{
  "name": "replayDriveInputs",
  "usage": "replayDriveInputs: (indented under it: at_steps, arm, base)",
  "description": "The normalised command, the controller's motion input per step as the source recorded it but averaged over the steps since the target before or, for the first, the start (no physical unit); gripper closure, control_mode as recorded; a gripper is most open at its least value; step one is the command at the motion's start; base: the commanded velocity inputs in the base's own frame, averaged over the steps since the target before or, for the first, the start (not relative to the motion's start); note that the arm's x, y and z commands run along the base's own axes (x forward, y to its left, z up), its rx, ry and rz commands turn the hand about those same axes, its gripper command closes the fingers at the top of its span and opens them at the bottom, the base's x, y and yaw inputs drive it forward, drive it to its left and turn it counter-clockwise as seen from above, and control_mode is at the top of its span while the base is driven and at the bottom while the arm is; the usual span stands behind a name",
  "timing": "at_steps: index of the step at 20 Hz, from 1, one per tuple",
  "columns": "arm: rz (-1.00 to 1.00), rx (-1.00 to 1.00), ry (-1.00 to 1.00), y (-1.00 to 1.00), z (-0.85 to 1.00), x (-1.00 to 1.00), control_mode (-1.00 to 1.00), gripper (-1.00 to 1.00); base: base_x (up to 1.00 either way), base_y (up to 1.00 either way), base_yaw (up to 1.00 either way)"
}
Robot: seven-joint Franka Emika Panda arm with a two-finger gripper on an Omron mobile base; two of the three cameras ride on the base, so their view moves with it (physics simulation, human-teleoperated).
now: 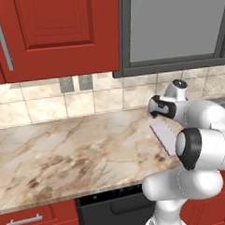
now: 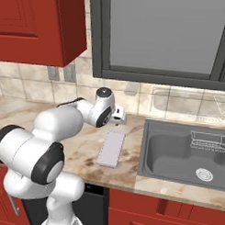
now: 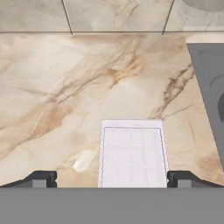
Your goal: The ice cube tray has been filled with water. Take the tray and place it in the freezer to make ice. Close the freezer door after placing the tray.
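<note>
Ice cube tray first: in the left base view the thin, flat, pale lavender-white ice cube tray [image 1: 164,136] lies on the brown-veined marble counter [image 1: 65,154]. The white robot arm [image 1: 200,147] hides part of it. Red cupboards [image 1: 54,33] hang above.

In the right base view, the tray [image 2: 111,148] lies flat on the counter [image 2: 85,145], just beside the grey metal sink [image 2: 186,153]. A small wire rack [image 2: 207,140] sits inside the sink, and I see a round drain [image 2: 204,173] at the bottom. The two-finger gripper [image 2: 118,115] hangs over the far end of the tray. From here I cannot tell how its fingers stand.

In the hand view, the tray [image 3: 132,153] is right below, between the two dark fingertips [image 3: 41,178]. The claw is spread wide, wider than the tray, and it holds nothing. The tray's top shows faint squares.

I think the step is picking up the tray, so the job has hardly begun. Next, the claw needs to go down and squeeze the tray's two long sides. It should stay level so the water does not spill.
</note>
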Motion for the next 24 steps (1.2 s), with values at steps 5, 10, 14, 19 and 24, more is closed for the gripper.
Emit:
replayDriveInputs:
  at_steps: [5,10,14,19,24]
  arm:
    - [0.0,0.0,0.0,-0.01,-0.17,0.31,-1.0,-1.0]
    - [0.0,0.0,0.0,-0.07,-0.16,0.24,-1.0,-1.0]
    - [0.0,0.0,0.0,-0.13,-0.18,0.24,-1.0,-1.0]
    - [0.01,0.0,0.01,-0.13,-0.25,0.26,-1.0,-1.0]
    - [0.0,0.0,0.0,-0.03,-0.22,0.2,-1.0,-1.0]
  base:
    - [0.0,0.0,0.0]
    - [0.0,0.0,0.0]
    - [0.0,0.0,0.0]
    - [0.0,0.0,0.0]
    - [0.0,0.0,0.0]
